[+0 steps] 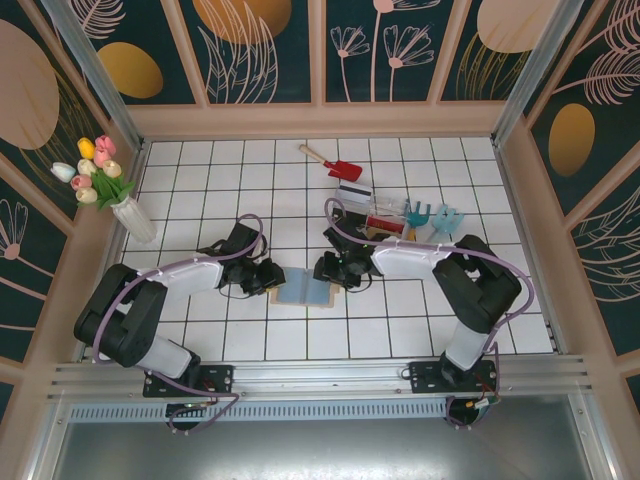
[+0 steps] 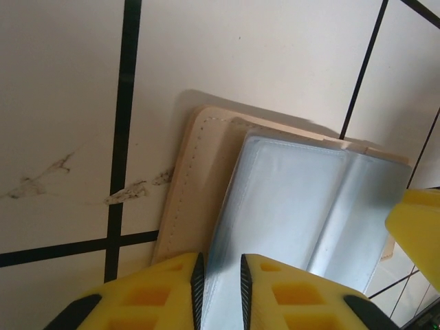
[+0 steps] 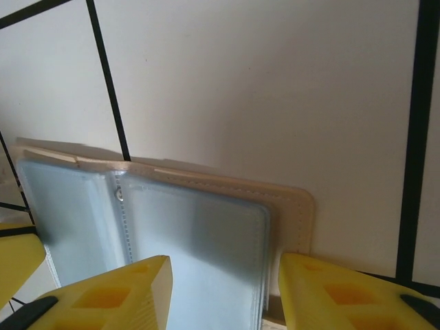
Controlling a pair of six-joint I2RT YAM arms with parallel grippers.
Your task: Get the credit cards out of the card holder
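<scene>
Both arms are reaching in from the table's (image 1: 400,330) near edge in the top view. The left gripper (image 1: 265,277) and right gripper (image 1: 335,270) are flanking the holder (image 1: 305,290), which is lying open on the tiles between them. From the left wrist, the left gripper (image 2: 221,265) is showing its jaws close together with a blue-grey page of the holder (image 2: 196,179) between them; whether they are pinching it, I cannot tell. From the right wrist, the right gripper (image 3: 225,275) is standing with jaws spread wide, straddling the holder's (image 3: 206,227) other edge.
</scene>
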